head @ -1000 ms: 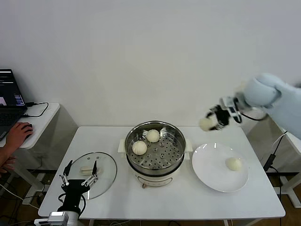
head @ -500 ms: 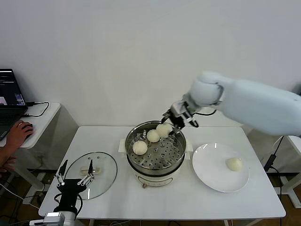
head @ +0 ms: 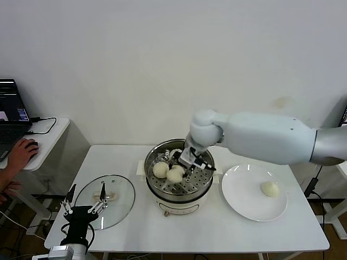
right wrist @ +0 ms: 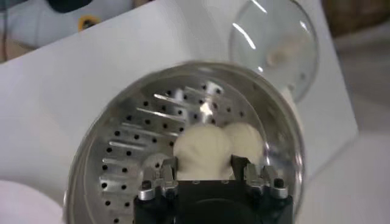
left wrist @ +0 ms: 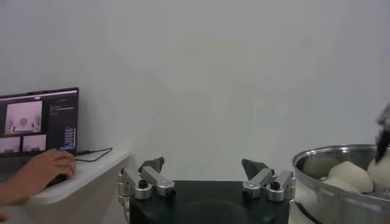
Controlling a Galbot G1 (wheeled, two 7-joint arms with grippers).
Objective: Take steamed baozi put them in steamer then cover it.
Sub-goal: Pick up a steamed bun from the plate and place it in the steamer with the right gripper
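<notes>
Gripping a smooth, cream-white steamed baozi (head: 175, 174), the right gripper (head: 184, 167) hung inside the steamer (head: 205, 187); the left gripper (head: 82, 206) sat wide open beside it.

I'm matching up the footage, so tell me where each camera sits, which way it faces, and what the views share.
Head view: high on the robot, looking forward and down at the white table; the right arm reaches into the steamer, the left hand waits open near the glass lid.
Left wrist view: behind the left hand, facing a wall and laptop.
Right wrist view: above the right hand, shut on a baozi, looking down.
Shared: all three show the steamer.
</notes>
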